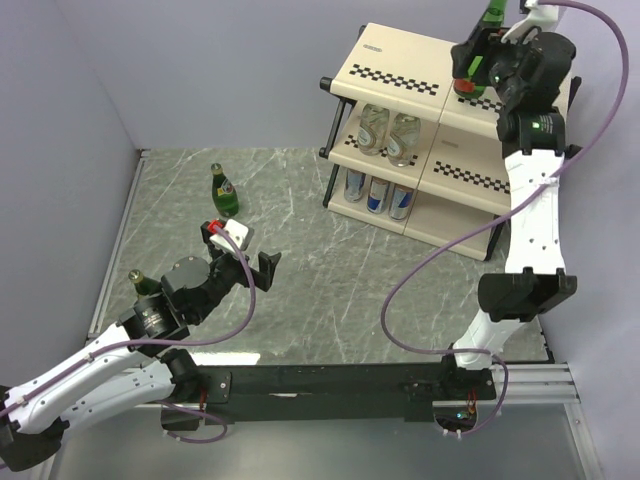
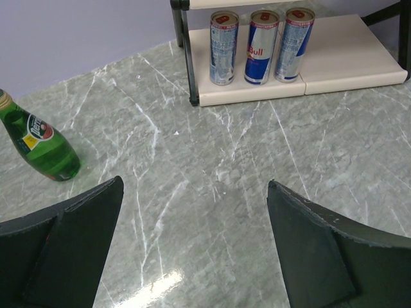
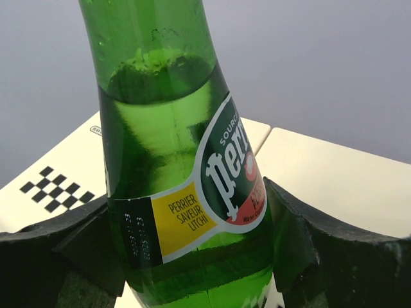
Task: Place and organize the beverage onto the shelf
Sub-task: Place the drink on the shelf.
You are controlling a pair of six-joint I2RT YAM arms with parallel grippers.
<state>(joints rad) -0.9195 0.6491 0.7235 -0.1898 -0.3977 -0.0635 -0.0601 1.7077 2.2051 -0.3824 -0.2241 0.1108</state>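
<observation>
At far left a green bottle with a gold cap stands on the marble table, partly hidden by the left arm. The left gripper hangs over the table with jaws spread wide and nothing between them. Just beyond it a second green bottle stands upright, alone and well apart from the shelf; in the left wrist view it leans into the frame with a gold cap and a red, white and yellow label too small to read. Further right, the shelf's bottom board holds three slim cans in a row, silver and blue with red tops, the middle one showing "Bull". On the middle board two clear bottles stand side by side above the cans. At far right the right gripper is clamped on a third bottle over the right part of the top board, near its checkered strip; whether the base touches the board cannot be told. This bottle is green glass, partly filled, its label reading "SOURCE", "perrier" and, on a yellow patch, "PERRIER SAVEUR LITCHI".
</observation>
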